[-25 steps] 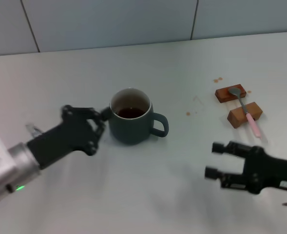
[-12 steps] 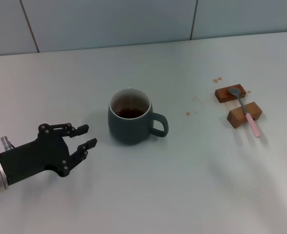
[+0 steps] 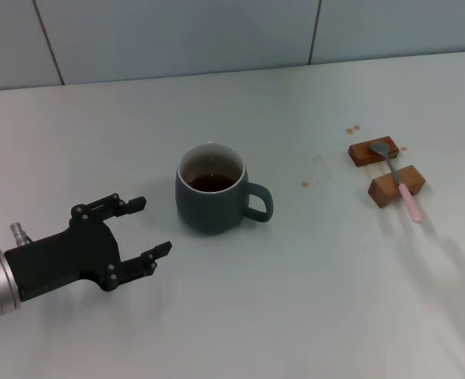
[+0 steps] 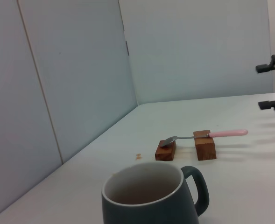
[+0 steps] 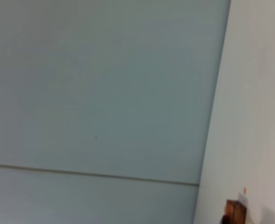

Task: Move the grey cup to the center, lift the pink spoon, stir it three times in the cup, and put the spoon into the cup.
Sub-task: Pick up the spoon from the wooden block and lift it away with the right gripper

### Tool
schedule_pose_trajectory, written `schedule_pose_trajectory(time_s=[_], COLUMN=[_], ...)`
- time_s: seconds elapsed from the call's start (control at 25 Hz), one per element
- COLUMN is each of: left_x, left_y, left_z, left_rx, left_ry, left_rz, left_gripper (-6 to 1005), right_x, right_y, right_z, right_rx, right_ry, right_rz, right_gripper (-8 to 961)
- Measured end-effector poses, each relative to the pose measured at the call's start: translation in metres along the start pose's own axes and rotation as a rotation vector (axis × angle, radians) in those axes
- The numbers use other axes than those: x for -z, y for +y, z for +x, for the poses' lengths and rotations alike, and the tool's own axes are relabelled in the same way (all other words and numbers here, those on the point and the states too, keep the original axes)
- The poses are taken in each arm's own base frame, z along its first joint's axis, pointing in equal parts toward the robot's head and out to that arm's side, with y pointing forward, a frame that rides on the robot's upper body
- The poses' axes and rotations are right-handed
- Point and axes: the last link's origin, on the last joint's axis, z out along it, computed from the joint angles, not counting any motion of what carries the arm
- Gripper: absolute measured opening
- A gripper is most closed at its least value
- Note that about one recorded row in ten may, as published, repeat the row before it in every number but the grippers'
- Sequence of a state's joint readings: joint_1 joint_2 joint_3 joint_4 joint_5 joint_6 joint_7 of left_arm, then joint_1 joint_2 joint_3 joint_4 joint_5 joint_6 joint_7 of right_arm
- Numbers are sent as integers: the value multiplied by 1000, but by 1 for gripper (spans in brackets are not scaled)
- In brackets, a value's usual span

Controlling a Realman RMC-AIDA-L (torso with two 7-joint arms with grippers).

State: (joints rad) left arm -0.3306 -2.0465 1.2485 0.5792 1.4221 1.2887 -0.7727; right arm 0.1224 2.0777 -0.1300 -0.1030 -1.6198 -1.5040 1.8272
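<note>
The grey cup (image 3: 212,197) stands upright near the middle of the table, handle to the right, with dark liquid inside. It also shows close up in the left wrist view (image 4: 146,198). My left gripper (image 3: 151,227) is open and empty, to the left of the cup and apart from it. The pink spoon (image 3: 398,178) lies across two brown wooden blocks at the right, bowl toward the wall; it also shows in the left wrist view (image 4: 212,135). My right gripper is outside the head view; it shows far off in the left wrist view (image 4: 261,87), open, beyond the spoon's handle end.
The two wooden blocks (image 3: 373,151) (image 3: 396,185) hold the spoon off the table. Small brown spots (image 3: 352,129) mark the table near them. A tiled wall (image 3: 216,31) runs along the table's back edge. The right wrist view shows wall and one block (image 5: 235,212).
My left gripper has let go of the cup and drawn back toward the front left, fingers open. My right gripper has moved out of the head view. The cup has stayed put.
</note>
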Motion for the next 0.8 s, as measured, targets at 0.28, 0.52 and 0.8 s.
schedule_pose_trajectory(time_s=[0.28,0.52,0.8], left_x=[2,2,1], left_y=[-1,-2,-3], left_z=[-2,0,0], left_rx=[21,21,34], left_ry=[5,11,13], left_rz=[29,33,36], left_gripper=[847,847,846], right_x=[-15,-25,-30], right_y=[-4,-7,-9], right_z=[12,23,28], right_rx=[-4,-4,-8], right_ry=[46,74,81], right_rz=[31,48,58], right_gripper=[837,838,837])
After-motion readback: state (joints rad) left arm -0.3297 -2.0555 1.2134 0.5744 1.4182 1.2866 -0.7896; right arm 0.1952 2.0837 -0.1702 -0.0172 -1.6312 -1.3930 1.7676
